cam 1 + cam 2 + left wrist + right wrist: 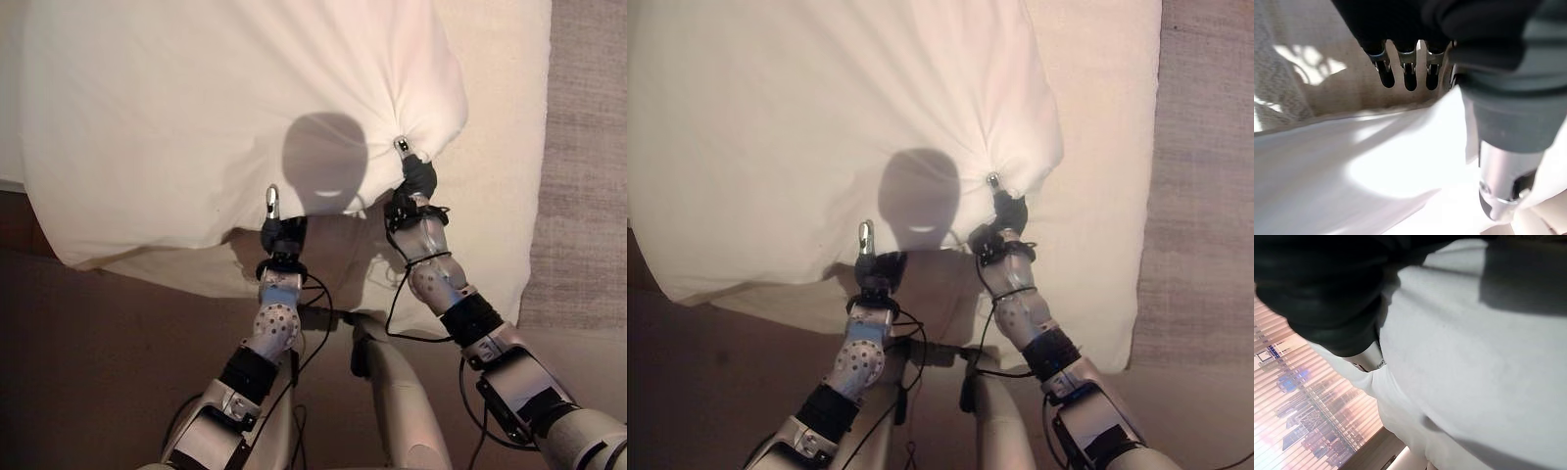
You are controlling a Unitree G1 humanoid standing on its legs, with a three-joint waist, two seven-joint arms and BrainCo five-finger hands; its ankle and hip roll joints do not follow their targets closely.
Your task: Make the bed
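White cloth gathers into tight creases around the right hand (415, 176), whose fingers are bunched into the near edge of the duvet (196, 108), pinching it so folds fan away from the grip. The left hand (279, 230) sits just beside that same near edge, toward the robot's left of the right hand; in its wrist view the fingers (1409, 73) curl above the cloth while the thumb (1503, 196) lies on top of it, but the hand is open and the edge is not yet caught between them. Between the two hands the hem sags and a shaded gap opens over the mattress sheet (490, 186). Beyond the hands the duvet spreads away wide and smooth. Right of the right hand the sheet lies bare up to the bed's side edge, then grey carpet (583, 147). Left of the left hand the duvet's corner hangs past the bed over dark floor (88, 333).
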